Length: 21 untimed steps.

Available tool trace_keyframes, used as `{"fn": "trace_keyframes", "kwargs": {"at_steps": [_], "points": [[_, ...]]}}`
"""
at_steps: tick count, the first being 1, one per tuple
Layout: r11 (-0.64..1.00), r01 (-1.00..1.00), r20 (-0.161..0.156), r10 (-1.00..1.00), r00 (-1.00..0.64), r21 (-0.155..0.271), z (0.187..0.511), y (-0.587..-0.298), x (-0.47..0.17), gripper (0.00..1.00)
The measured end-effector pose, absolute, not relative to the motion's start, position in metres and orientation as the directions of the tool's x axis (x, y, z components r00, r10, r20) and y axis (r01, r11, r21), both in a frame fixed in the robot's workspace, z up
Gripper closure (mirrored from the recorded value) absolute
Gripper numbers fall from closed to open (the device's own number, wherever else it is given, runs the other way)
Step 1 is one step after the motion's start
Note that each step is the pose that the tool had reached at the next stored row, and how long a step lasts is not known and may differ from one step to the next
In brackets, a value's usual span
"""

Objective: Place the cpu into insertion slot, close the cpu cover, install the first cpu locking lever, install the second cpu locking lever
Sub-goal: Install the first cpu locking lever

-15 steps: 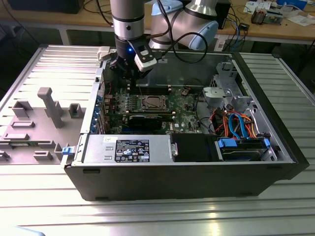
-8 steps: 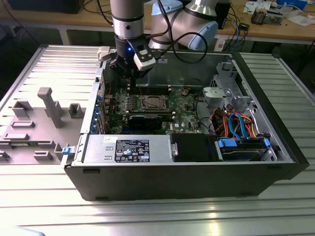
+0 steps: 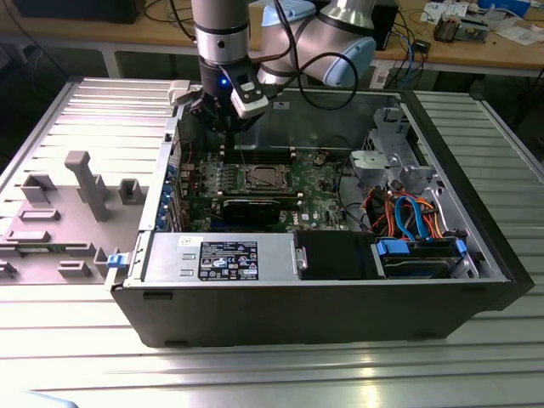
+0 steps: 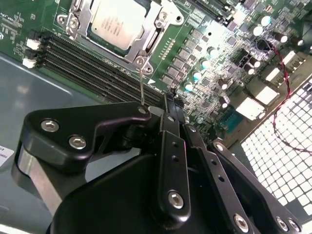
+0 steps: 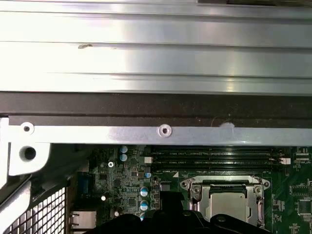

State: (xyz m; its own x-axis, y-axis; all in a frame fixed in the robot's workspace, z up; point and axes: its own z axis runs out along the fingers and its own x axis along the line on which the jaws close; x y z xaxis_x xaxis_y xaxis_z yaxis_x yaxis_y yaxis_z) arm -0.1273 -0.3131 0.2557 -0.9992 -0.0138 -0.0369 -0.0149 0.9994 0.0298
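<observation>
- An open computer case [image 3: 280, 310] is seen on a ribbed metal table [image 3: 476, 374], with a green circuit board [image 3: 327, 200] laid flat inside it.
- The insertion slot [image 4: 73, 22] is found near the board's middle, and the cpu [image 4: 117, 19] is seated flat in it, silvery top upward.
- The cpu cover [image 4: 150, 41] is lowered over the slot, so that the chip is framed by its square cut-out.
- The gripper [image 4: 170, 100] is held above the board. In the exterior view it is placed at about 11 o'clock from the slot.
- The gripper is clenched.
- A thin metal rod [image 4: 141, 83] is raised from a corner of the slot's frame and reaches the gripper's black linkage. It is not grasped.
- Long memory slots [image 4: 87, 63] are ranged just beside the slot, between it and the gripper.
- In the exterior view a long black expansion card [image 3: 255, 206] is set at 6 o'clock from the slot, with a labelled power supply [image 3: 225, 257] beyond it. Blue and orange cables [image 3: 408, 217] are bundled at 4 o'clock.
- Grey blocks [image 3: 89, 183] are stood on the table at 9 o'clock, outside the case.
</observation>
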Motion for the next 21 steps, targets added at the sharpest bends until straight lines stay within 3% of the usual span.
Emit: {"fn": "trace_keyframes", "kwargs": {"at_steps": [21], "points": [[1.0, -0.01, -0.037, -0.009, -0.999, 0.026, 0.255, -0.308, -0.102, 0.89]]}}
